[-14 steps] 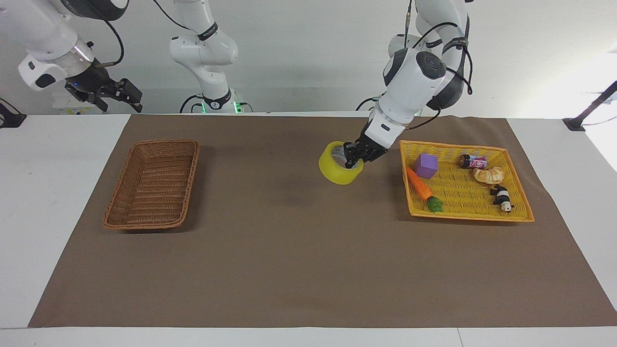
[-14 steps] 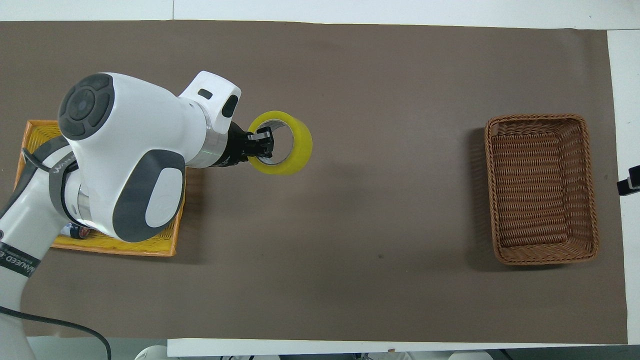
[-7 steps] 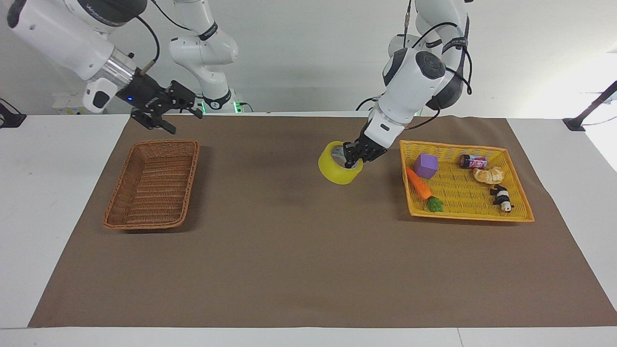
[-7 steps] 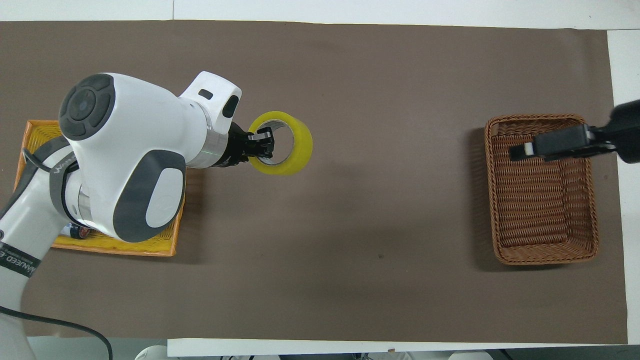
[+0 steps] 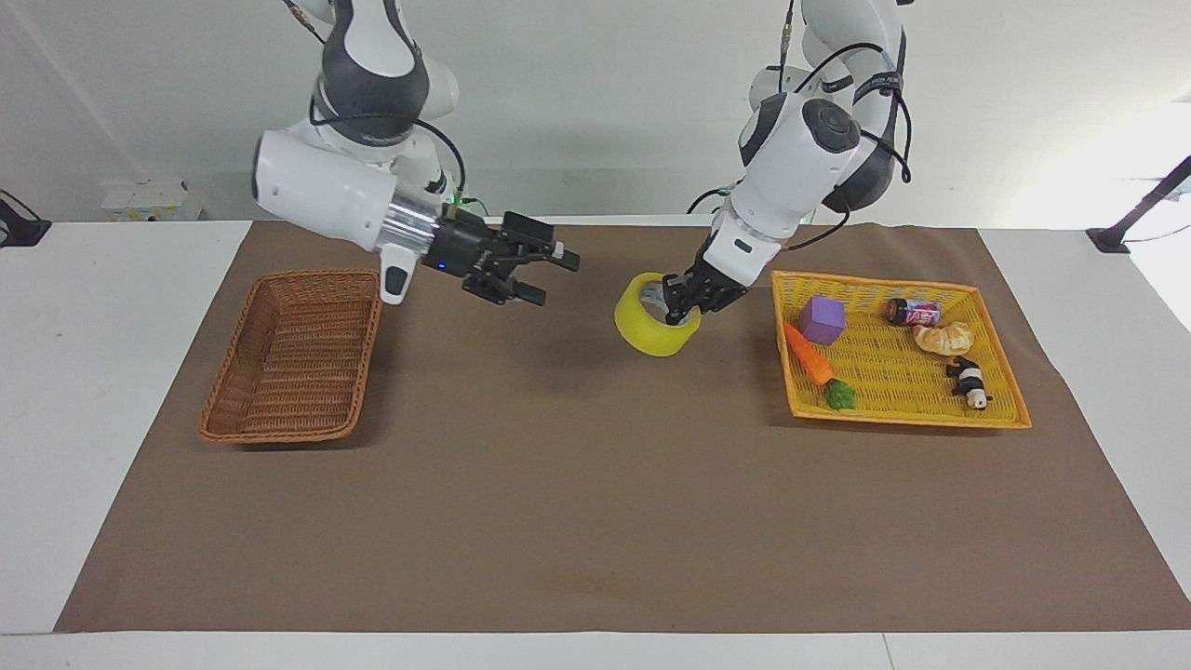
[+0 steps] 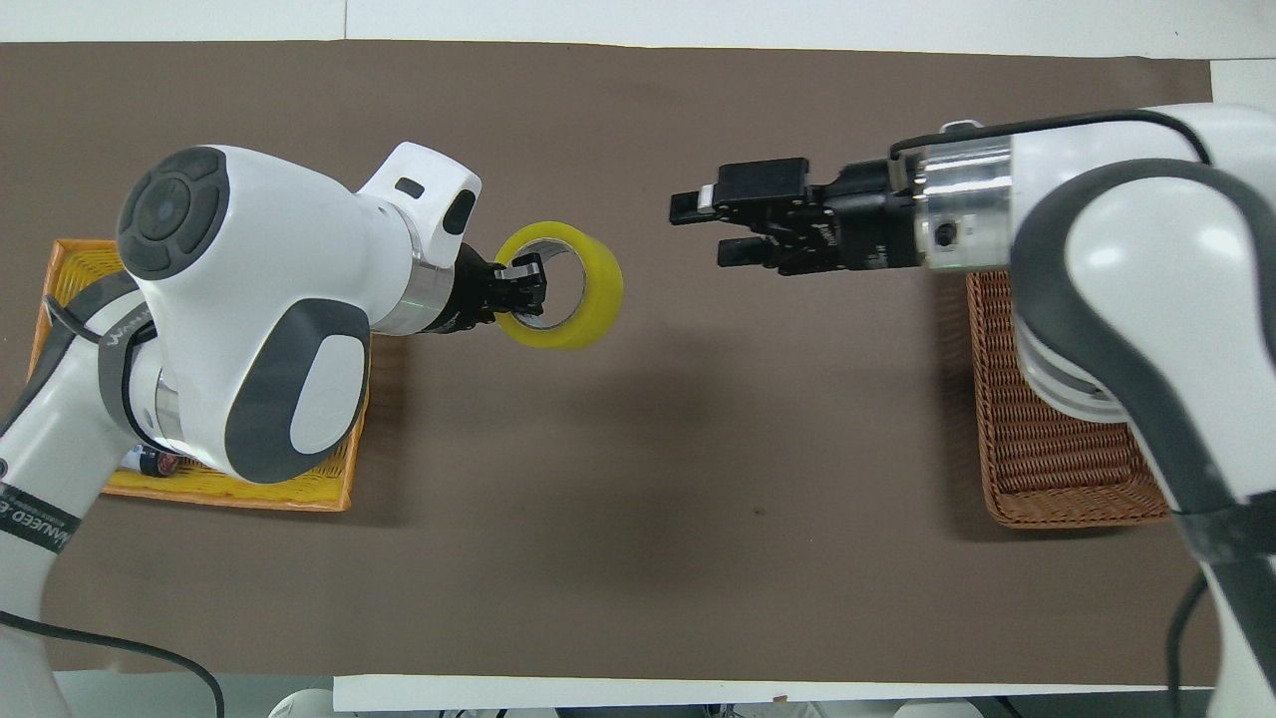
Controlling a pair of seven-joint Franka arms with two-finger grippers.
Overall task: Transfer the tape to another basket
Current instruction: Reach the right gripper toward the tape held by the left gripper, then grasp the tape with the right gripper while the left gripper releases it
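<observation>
Yellow tape is out of the tray, pinched by my left gripper over mid-table. Right gripper hangs spread just beside it, so I'd say handoff and the wicker basket drop are left.

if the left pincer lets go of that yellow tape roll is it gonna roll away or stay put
Probably neither right away: the tape hangs tilted in the left pincer, which grips its wall, so it would likely drop first. Being round, it may roll if it lands on edge; flat, it should stay. It looks stiff, holding its ring shape. The open right pincer is near.
</observation>
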